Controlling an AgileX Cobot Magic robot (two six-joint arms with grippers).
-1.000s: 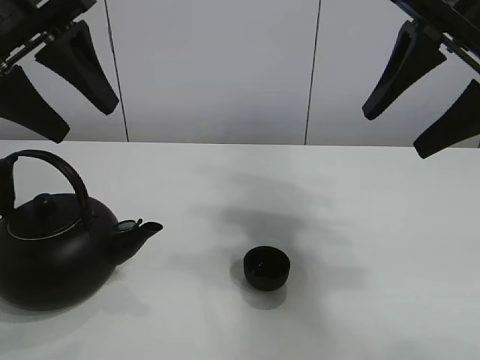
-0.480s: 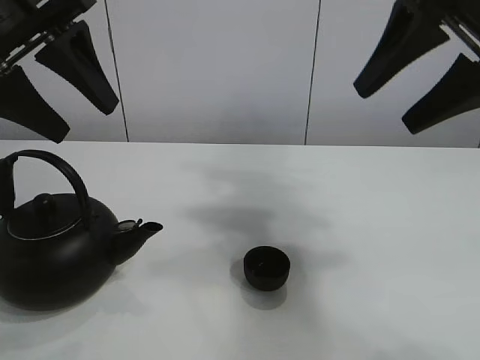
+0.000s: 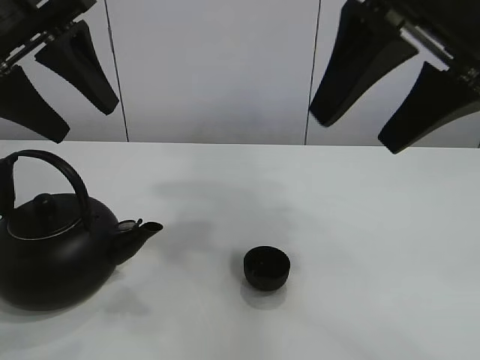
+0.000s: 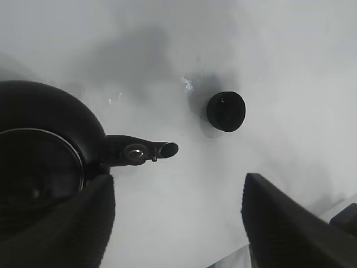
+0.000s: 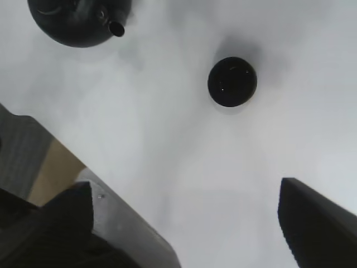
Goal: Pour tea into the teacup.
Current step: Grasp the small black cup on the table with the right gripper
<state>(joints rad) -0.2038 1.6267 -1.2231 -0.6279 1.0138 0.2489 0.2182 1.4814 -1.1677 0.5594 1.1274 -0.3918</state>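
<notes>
From the high exterior view, a small round matte-black handleless teacup (image 3: 266, 268) stands upright on the bare white table (image 3: 375, 225), a little ahead of the middle. A large black round-bodied kettle with an arched handle (image 3: 51, 255) sits at the left edge, well apart from the cup, its short spout (image 3: 141, 229) pointing toward it. The left gripper (image 3: 82, 124) hangs high above the kettle with its two dark fingers spread and nothing between them. The right gripper (image 3: 354, 135) hangs high at the upper right, jaws likewise wide apart and empty, clear of the cup.

In the left wrist view, the kettle (image 4: 44, 151) fills one side with its spout (image 4: 142, 152) reaching out; the teacup (image 4: 226, 111) rests beyond the spout, not touching it. The blurred dark fingers (image 4: 290, 223) stand far apart, gripping nothing.

The right wrist view looks down on the teacup (image 5: 232, 81) alone on the white surface, with the kettle (image 5: 78, 22) at the frame's edge. The fingers (image 5: 315, 223) are parted wide, well away from the cup, released.
</notes>
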